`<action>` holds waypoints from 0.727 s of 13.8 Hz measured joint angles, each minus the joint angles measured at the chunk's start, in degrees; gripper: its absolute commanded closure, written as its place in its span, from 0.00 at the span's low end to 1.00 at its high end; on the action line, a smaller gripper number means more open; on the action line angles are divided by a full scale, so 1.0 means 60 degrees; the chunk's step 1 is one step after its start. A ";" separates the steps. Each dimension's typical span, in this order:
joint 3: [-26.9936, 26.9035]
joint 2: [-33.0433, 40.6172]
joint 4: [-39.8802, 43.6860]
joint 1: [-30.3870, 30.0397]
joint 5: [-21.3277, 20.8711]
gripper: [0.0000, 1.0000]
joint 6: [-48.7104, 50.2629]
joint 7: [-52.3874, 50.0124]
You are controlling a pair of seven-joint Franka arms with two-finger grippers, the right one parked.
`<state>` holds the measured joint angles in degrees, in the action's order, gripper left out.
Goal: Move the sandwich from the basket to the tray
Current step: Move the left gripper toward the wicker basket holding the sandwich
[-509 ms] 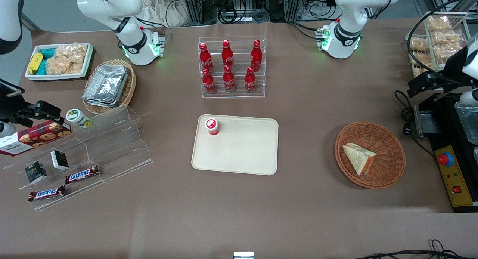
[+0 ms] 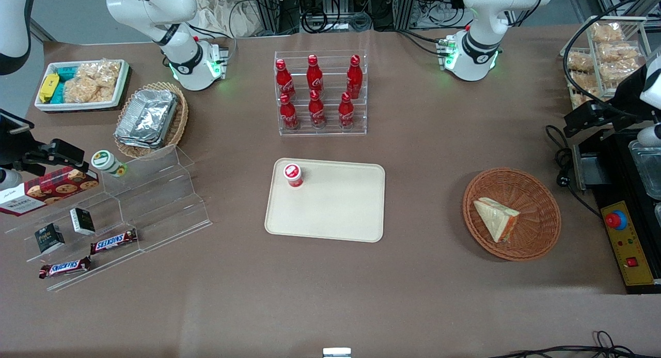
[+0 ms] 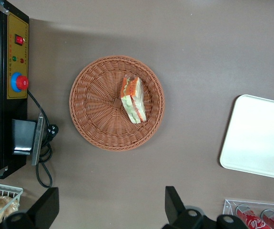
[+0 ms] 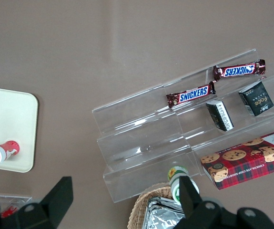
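High over the table's working-arm end, from the claw outward:

Gripper (image 3: 109, 210): fingers spread wide, nothing between them; well above the basket and off to one side of it, not yet over the sandwich.

Change: none visible against half a second ago. Sandwich, basket and tray lie the same, so I judge the approach has barely begun and the pick is still to do.

Sandwich (image 3: 133, 99): triangular wedge of pale bread, orange-red filling edge with a bit of green. Lies in the basket, off centre, near the rim on the tray's side.

Basket (image 3: 92, 110): round, shallow, reddish-brown wicker; holds only the sandwich.

Tray (image 2: 335, 203): cream, flat, low rim; well apart from the basket toward the parked arm's end. A red-capped cup (image 2: 293, 174) stands in one corner; the rest is bare for the drop.

Next: centre over the wedge, then descend.
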<state>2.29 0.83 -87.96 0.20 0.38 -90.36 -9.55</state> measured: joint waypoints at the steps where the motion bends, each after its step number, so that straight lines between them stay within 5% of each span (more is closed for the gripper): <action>1: -0.0026 -0.0051 -0.0022 0.0000 0.0000 0.01 0.0022 -0.0070; 10: -0.0219 -0.2636 -0.0782 -0.0103 -0.0028 0.00 -0.2350 -0.0888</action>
<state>0.97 -14.98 -92.66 -0.42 0.21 -104.46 -14.88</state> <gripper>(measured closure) 0.000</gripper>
